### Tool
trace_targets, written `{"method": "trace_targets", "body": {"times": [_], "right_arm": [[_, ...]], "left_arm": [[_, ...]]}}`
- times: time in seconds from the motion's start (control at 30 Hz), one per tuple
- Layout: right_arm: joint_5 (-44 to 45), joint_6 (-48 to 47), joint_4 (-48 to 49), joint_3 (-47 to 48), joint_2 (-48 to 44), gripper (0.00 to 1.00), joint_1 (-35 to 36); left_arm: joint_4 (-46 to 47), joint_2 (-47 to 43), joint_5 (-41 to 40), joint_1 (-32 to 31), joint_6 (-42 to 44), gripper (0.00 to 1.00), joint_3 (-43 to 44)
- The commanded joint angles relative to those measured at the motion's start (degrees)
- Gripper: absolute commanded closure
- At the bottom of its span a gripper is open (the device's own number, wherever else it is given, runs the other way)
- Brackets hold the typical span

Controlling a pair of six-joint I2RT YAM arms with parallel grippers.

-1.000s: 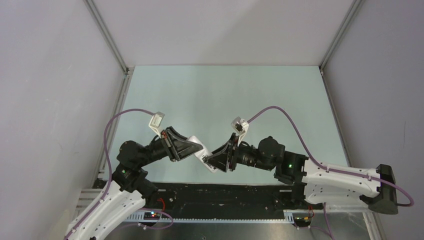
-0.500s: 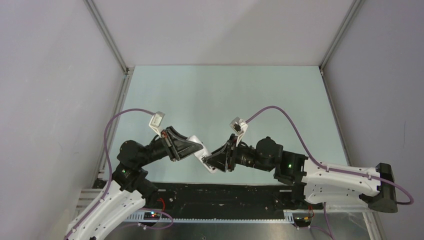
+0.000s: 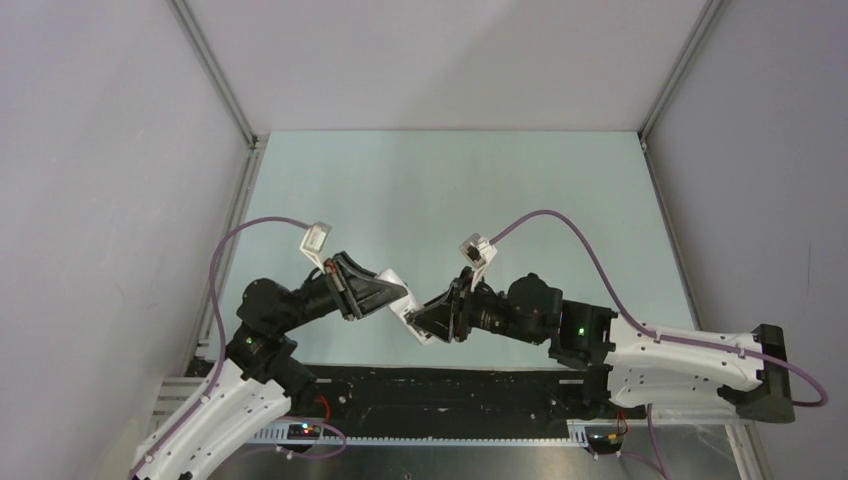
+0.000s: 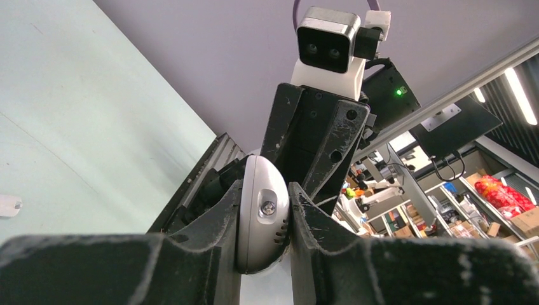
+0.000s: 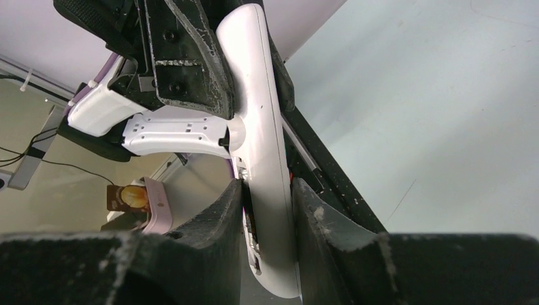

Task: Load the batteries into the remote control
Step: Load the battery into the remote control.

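Grips one remote control (image 5: pixel 257 121) from both ends high above the table, toward its near edge: left gripper (image 4: pixel 264 194) clamped on its rounded end, right gripper (image 5: pixel 267 190) pinching its long sides. Compared with a second ago, shows the right arm's wrist shifted slightly leftward, the remote control in the same spot.

A robotics lab: grey wall panels (image 3: pixel 100 200) and aluminium rails (image 3: pixel 212 70) enclose a table (image 3: pixel 450 180); stocked shelves (image 4: pixel 489 216), a monitor (image 4: pixel 452 127) and strip lights (image 4: pixel 520 86) lie beyond.
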Motion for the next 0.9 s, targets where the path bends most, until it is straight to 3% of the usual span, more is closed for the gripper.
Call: {"method": "trace_targets", "body": {"times": [0.0, 0.37, 0.53, 0.7, 0.87], "right_arm": [[11.07, -0.75, -9.75, 0.87, 1.46, 0.79, -0.89], [11.57, -0.85, -11.10, 1.24, 2.17, 0.55, -0.96], [12.09, -0.74, -11.76, 1.21, 2.07, 0.56, -0.89], [12.58, -0.50, -12.16, 1.17, 2.04, 0.70, -0.90], [12.38, -0.55, -12.12, 1.19, 2.19, 0.70, -0.81]], "left_arm": [[2.90, -0.40, 0.09, -0.18, -0.29, 1.00, 0.90], [2.88, -0.87, -0.16, -0.17, -0.57, 1.00, 0.49], [2.90, -0.84, -0.13, -0.14, -0.67, 1.00, 0.47], [2.91, -0.76, -0.24, -0.18, -0.71, 1.00, 0.54], [2.85, -0.67, -0.26, -0.14, -0.66, 1.00, 0.49]]}}
